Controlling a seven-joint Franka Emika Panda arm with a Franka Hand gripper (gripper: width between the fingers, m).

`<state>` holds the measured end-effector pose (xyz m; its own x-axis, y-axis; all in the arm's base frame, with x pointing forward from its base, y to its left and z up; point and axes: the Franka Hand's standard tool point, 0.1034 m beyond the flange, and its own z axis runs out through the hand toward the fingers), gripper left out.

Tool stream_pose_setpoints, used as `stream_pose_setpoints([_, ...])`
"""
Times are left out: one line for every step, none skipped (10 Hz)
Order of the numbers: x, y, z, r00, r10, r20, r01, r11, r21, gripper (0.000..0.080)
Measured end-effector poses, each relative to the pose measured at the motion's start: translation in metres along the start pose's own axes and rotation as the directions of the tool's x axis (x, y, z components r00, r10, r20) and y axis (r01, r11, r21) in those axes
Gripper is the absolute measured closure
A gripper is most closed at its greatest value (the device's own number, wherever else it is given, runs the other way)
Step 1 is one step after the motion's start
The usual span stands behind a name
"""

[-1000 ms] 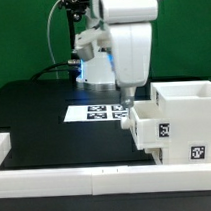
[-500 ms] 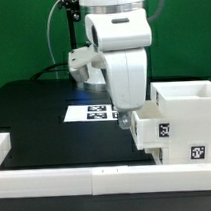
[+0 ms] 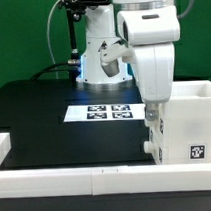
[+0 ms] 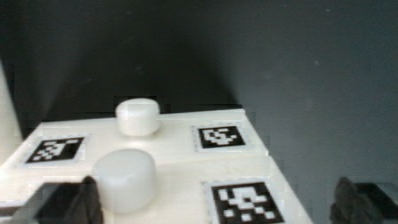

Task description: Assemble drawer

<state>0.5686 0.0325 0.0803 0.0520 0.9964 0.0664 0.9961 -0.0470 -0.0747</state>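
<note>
The white drawer casing [image 3: 190, 121] stands at the exterior view's right, with tags on its side. Two trays sit in it. In the wrist view their tagged fronts line up, one knob [image 4: 139, 115] farther off and one knob [image 4: 125, 180] close to the camera. My gripper [image 3: 154, 114] hangs right against the front of the casing, at the trays. In the wrist view the gripper [image 4: 214, 207] is open. Its dark fingers [image 4: 63, 206] stand wide apart on either side of the nearer knob and hold nothing.
The marker board [image 3: 106, 111] lies on the black table just to the exterior view's left of the gripper. Low white rails [image 3: 77, 181] edge the table at the front and at the left [image 3: 1, 147]. The robot base [image 3: 97, 69] stands behind.
The arm has swung toward the exterior view's right. The tray that stuck out of the casing now sits pushed in, its front about level with the casing's front.
</note>
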Motion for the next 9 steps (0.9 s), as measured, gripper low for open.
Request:
stream_pose_setpoints([0.000,0.000,0.001,1.000,0.009,0.000,-0.009,1.000,-0.007,0.0150])
stream_pose_setpoints([0.000,0.000,0.001,1.000,0.010,-0.001,-0.010,1.000,-0.009,0.0150])
stream_pose_setpoints([-0.004,0.000,0.002,1.000,0.003,-0.002,-0.003,1.000,-0.008,0.0150])
stream_pose_setpoints([-0.011,0.001,0.000,1.000,-0.011,0.001,0.011,1.000,-0.007,0.0150])
stream_pose_setpoints([-0.021,0.004,-0.002,1.000,-0.012,0.005,0.012,1.000,-0.011,0.0150])
stream_pose_setpoints([-0.026,0.004,-0.004,1.000,-0.005,0.007,0.005,1.000,-0.013,0.0150])
stream_pose_setpoints([-0.025,0.004,-0.003,1.000,-0.005,0.006,0.005,1.000,-0.011,0.0150])
stream_pose_setpoints([-0.025,0.003,-0.002,1.000,-0.005,0.006,0.005,1.000,-0.011,0.0150])
stream_pose_setpoints([-0.025,0.003,-0.002,1.000,-0.005,0.006,0.005,1.000,-0.010,0.0150])
